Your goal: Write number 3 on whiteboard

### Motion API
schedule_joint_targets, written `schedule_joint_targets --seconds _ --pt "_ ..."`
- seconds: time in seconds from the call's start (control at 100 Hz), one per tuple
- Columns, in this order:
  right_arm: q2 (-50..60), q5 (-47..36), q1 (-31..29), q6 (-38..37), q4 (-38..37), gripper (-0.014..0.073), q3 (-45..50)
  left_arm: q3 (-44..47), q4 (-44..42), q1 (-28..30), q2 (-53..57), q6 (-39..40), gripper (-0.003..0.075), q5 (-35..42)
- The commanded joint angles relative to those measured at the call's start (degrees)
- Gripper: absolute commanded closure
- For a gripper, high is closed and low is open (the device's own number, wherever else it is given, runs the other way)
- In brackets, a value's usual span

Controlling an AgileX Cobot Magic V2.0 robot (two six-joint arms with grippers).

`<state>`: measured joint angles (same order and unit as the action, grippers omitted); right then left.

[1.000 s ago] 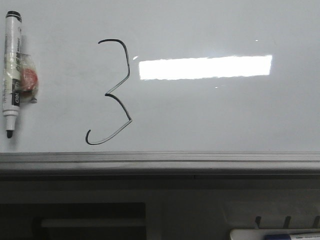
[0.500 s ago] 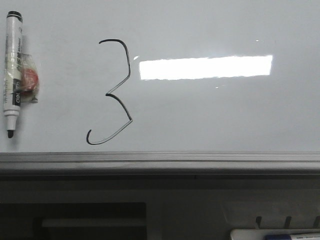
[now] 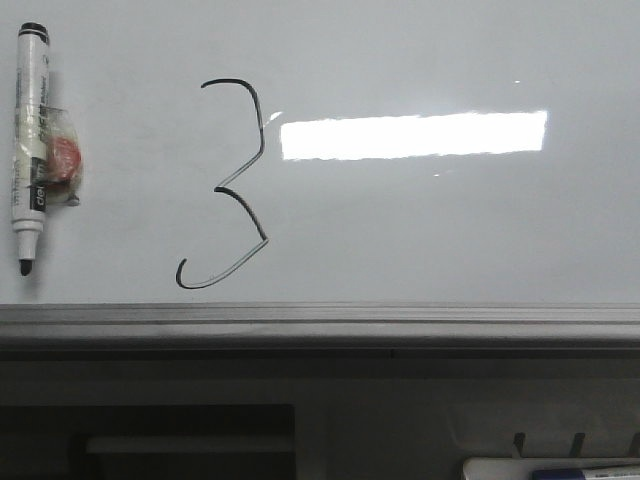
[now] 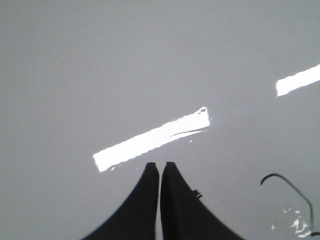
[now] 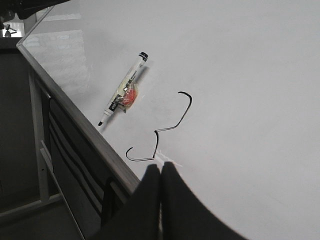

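The number 3 [image 3: 230,185] and marker [image 3: 30,150] sit slightly further right than before. Both the left gripper [image 4: 159,167] and right gripper [image 5: 161,169] have fingers pressed together, empty; the marker's label is partly readable, "deli".

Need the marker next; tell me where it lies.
Front view: the marker lies on the whiteboard at far left, uncapped tip toward the near edge, left of the 3.

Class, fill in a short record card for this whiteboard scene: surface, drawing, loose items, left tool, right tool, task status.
surface: large glossy pale grey whiteboard with grey metal edge strip, lying flat
drawing: thin black angular number 3, complete with hooked tail
loose items: uncapped white-barrelled black marker lying left of the 3, with a small red-and-clear bundle taped to it
left tool: shut, empty, above the board
right tool: shut, empty, near the 3
task status: appears done
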<state>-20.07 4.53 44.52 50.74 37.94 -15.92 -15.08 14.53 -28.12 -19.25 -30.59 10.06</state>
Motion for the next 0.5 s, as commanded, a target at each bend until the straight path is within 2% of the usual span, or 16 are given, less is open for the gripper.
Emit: schedule_joint_targets --seconds 0.0,0.06,0.16,0.31,0.49 --pt "-0.18 -3.49 -0.15 0.04 0.43 0.0635 -1.47 -1.53 -6.21 4.28 1.14 9.85 0.0741 -0.48" --pt "-0.18 -3.49 -0.15 0.04 0.43 0.0635 -1.47 -1.53 -8.67 7.97 3.47 13.06 0.0741 -3.90" --pt "-0.18 -3.49 -0.15 0.04 0.43 0.0635 -1.47 -1.30 -10.91 14.10 6.99 13.21 0.0741 -7.41" --pt "-0.18 -3.49 -0.15 0.04 0.43 0.0635 -1.47 -1.18 -11.15 22.99 11.40 16.80 0.0741 -13.18" --pt "-0.18 -3.49 -0.15 0.04 0.43 0.0635 -1.47 1.66 -13.75 28.79 14.03 22.30 0.0741 -13.33"
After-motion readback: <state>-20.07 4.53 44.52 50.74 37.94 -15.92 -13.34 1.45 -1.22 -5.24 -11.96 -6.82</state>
